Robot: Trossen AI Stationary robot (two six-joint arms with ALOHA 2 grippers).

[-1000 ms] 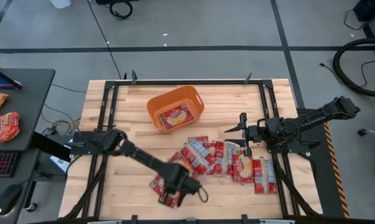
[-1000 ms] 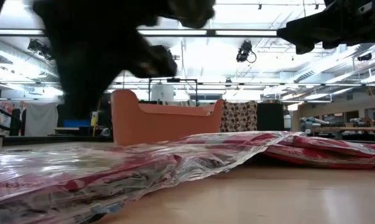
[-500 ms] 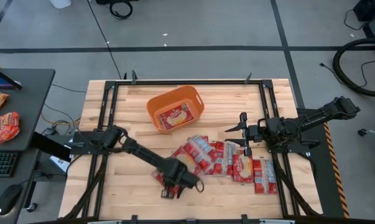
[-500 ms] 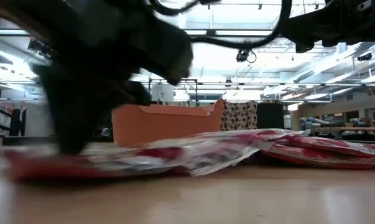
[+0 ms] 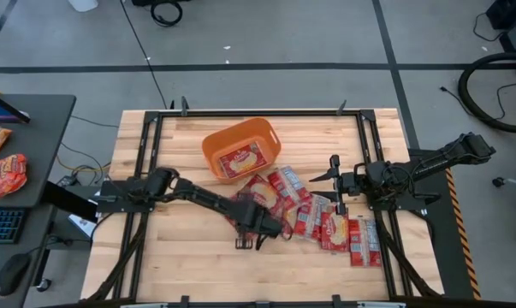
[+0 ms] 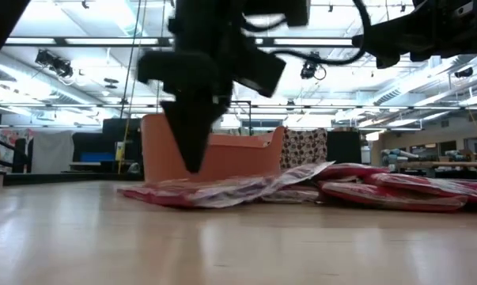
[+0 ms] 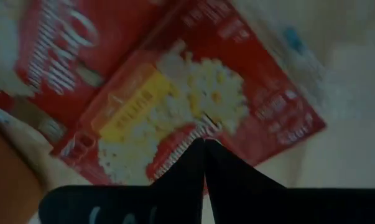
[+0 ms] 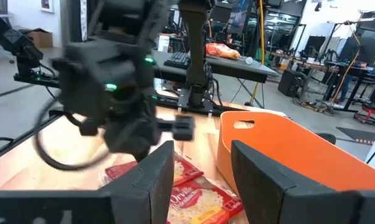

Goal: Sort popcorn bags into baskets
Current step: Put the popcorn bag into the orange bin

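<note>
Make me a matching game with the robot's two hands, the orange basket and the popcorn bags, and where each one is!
Things:
1. left hand
2. right hand
3. orange basket
4. pile of popcorn bags

Places or states:
A. lying spread on the table in front of the basket
B. fingers shut, down at the near left edge of the pile
C. holds one bag already
D. fingers open, waiting at the right side of the table

Pairs: 1-B, 2-D, 3-C, 4-A
</note>
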